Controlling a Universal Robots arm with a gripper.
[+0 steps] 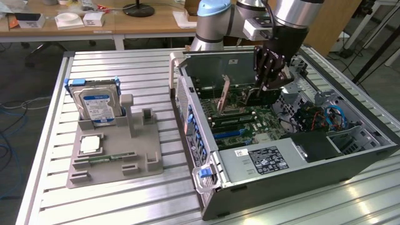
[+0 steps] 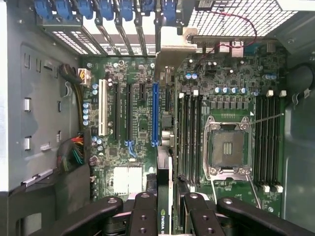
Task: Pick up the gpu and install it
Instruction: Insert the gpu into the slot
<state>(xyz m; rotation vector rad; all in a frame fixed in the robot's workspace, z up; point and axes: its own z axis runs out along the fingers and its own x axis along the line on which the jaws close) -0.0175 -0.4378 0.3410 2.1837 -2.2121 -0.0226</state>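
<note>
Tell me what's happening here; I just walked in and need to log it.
The robot's end effector grips a thin dark graphics card with a pale metal bracket, edge-down inside the open grey computer case. The card hangs over the green motherboard, near the long blue slot, apparently not seated yet.

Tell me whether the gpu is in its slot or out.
Out: the gripper grips the gpu edge-on above the motherboard; the long blue slot lies bare.

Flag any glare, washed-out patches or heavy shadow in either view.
Exterior view: light glares off the table slats low on the exterior view's right; the motherboard is partly in shadow. Wrist view: the perforated grille is blown white, and the gpu sits dark in the hand.
</note>
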